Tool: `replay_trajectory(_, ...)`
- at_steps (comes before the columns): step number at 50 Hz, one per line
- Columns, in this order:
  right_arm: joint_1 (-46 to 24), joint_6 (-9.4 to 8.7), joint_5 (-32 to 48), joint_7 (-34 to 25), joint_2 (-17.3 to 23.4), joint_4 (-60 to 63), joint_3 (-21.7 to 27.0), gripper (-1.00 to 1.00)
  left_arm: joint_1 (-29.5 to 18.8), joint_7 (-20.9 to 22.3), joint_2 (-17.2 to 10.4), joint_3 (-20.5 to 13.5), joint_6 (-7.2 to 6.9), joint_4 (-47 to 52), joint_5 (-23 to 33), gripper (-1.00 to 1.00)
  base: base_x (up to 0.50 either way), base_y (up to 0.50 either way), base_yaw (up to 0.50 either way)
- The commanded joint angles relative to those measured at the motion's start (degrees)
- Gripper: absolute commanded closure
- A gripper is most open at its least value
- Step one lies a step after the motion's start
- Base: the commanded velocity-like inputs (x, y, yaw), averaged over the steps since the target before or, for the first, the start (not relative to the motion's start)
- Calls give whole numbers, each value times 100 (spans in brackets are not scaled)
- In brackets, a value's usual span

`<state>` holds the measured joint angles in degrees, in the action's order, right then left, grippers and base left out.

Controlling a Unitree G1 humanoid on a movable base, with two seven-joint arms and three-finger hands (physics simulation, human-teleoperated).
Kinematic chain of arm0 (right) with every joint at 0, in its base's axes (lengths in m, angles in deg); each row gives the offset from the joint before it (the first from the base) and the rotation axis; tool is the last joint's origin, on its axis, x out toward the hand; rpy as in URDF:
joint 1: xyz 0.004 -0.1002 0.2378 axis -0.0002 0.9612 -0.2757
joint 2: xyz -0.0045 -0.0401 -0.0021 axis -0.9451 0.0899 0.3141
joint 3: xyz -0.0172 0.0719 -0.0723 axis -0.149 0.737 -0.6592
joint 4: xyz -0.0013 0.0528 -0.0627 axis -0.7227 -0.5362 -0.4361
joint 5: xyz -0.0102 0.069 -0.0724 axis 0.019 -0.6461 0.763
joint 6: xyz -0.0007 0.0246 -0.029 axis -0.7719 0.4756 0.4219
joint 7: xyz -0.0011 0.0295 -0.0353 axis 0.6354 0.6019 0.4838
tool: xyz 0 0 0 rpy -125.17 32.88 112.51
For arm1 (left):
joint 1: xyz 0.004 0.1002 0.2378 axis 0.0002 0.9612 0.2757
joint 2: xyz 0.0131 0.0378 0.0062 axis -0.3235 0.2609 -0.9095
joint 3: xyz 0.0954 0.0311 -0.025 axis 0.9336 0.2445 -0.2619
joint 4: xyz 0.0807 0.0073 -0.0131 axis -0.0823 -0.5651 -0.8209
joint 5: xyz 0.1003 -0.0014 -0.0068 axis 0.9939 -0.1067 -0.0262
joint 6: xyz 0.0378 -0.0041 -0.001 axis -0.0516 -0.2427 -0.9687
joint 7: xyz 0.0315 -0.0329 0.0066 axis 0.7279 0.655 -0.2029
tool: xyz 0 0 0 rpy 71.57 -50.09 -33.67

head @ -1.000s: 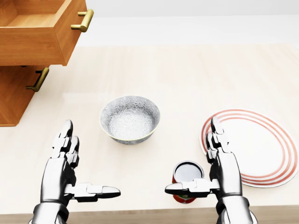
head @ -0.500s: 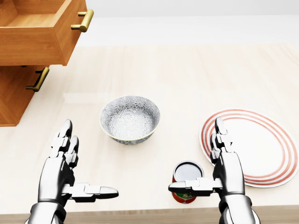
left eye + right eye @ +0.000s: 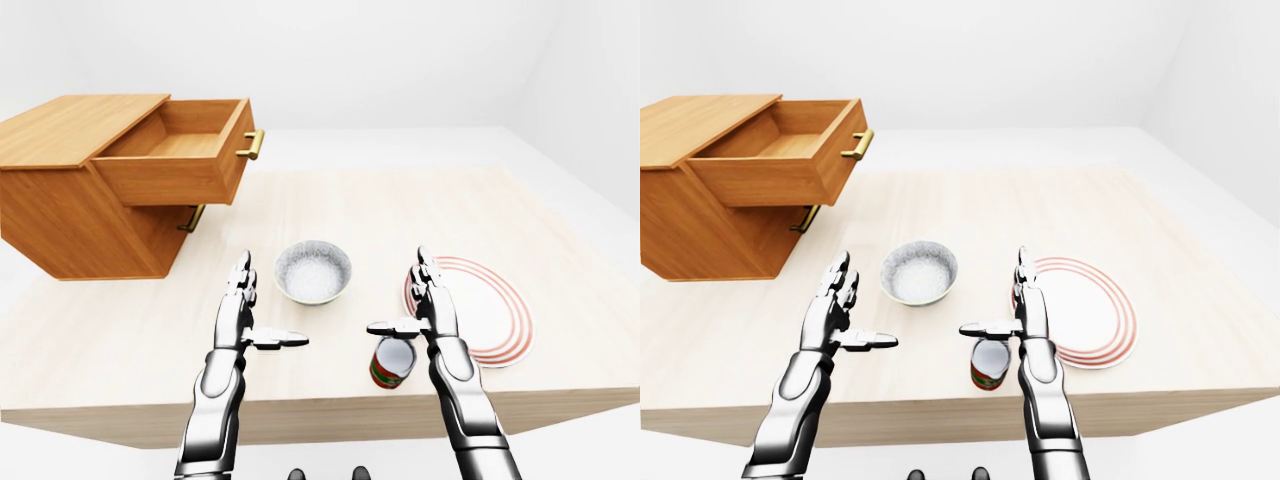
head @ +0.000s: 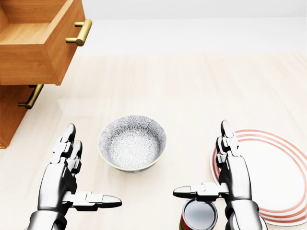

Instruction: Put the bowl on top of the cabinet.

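Note:
A grey patterned bowl [image 4: 132, 142] sits upright on the light wooden table, in the middle of the head view. The wooden cabinet [image 3: 70, 190] stands at the table's left, its top drawer [image 3: 180, 160] pulled out and empty. My left hand [image 4: 72, 177] hovers open to the lower left of the bowl, fingers straight and thumb out. My right hand [image 4: 218, 167] hovers open to the bowl's lower right, between the bowl and a plate. Neither hand touches the bowl.
A white plate with red rings [image 4: 268, 175] lies at the right. A red open can [image 4: 199, 215] stands just below my right thumb near the table's near edge. The cabinet's lower drawer handle [image 4: 29, 97] shows under the open drawer.
The whole picture has shifted downward in the head view: the camera has moved. Both hands keep about the same open pose.

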<state>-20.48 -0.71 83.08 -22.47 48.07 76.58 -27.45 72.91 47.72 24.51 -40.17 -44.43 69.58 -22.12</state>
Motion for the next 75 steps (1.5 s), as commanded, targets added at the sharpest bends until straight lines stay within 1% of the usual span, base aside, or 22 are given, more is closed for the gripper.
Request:
replay_trajectory(1,17,26,1,-13,0,20,2,-100,26,32,0,-11,34,-7,-19,-100,37,0,0)
replay_trajectory(9,-1,46,8,-1,-2,-23,1,-100,16,46,-12,-55,58,-71,-61,-100,36,0,0)
replay_trajectory(27,25,29,0,5,-6,30,0,-100,57,36,-9,-48,-51,93,-67,-100,37,0,0)
replay_trajectory(30,32,42,12,28,-9,43,2,-100,46,31,-5,-45,-15,38,-57,-100,37,0,0)
replay_trajectory(34,44,54,19,31,-10,64,-7,-100,17,40,-11,-38,-63,13,-67,-100,8,0,0)
replay_trajectory(38,26,63,33,54,-8,29,1,-100,80,38,-11,-5,-42,102,-4,-100,0,0,0)
replay_trajectory(39,24,63,33,58,-7,28,4,-100,114,41,-35,53,86,97,141,-100,0,0,0)
replay_trajectory(40,24,63,33,59,-6,28,4,-100,116,47,-30,51,94,97,155,-100,0,0,0)
replay_trajectory(41,31,66,30,58,-4,34,9,-100,189,-24,-32,110,275,138,357,-100,0,0,0)
replay_trajectory(43,28,46,33,72,-3,46,15,-100,235,-114,-38,149,489,136,621,-100,0,0,0)
replay_trajectory(44,26,49,37,73,-3,42,12,-100,249,-174,-39,162,568,132,755,-100,0,0,0)
replay_trajectory(45,26,49,37,73,-3,42,12,-100,249,-171,-34,157,574,132,768,-100,0,0,0)
replay_trajectory(46,11,53,48,92,-6,18,12,-100,297,-268,-47,216,822,99,1008,-100,0,0,0)
replay_trajectory(48,-1,68,59,102,-7,-15,5,-100,368,-335,-49,279,822,85,1262,-100,0,0,0)
replay_trajectory(49,-2,75,56,101,-6,-23,5,-100,434,-517,-53,369,822,78,1622,-100,0,0,0)
replay_trajectory(54,-36,103,67,108,-7,-102,-5,-100,736,-1066,-67,652,822,-82,2661,-100,0,0,0)
replay_trajectory(59,-26,103,56,96,-3,-89,-3,-100,826,-1444,-51,744,822,-42,3219,-100,0,0,0)
replay_trajectory(64,-78,153,37,96,8,-208,23,-100,945,-1477,-54,896,822,135,3434,-100,0,0,0)
replay_trajectory(67,-64,138,39,94,7,-174,15,-100,984,-1807,-79,975,822,137,3878,-100,0,0,0)
replay_trajectory(72,-75,157,29,90,10,-206,24,-100,1115,-1932,-118,1149,822,222,4153,-100,0,0,0)
replay_trajectory(73,-83,160,34,92,8,-222,19,-100,1050,-2418,-121,1120,822,130,4605,-100,0,0,0)
replay_trajectory(75,-71,132,41,94,4,-177,7,-100,1013,-2420,-127,1158,822,53,4588,-100,0,0,0)
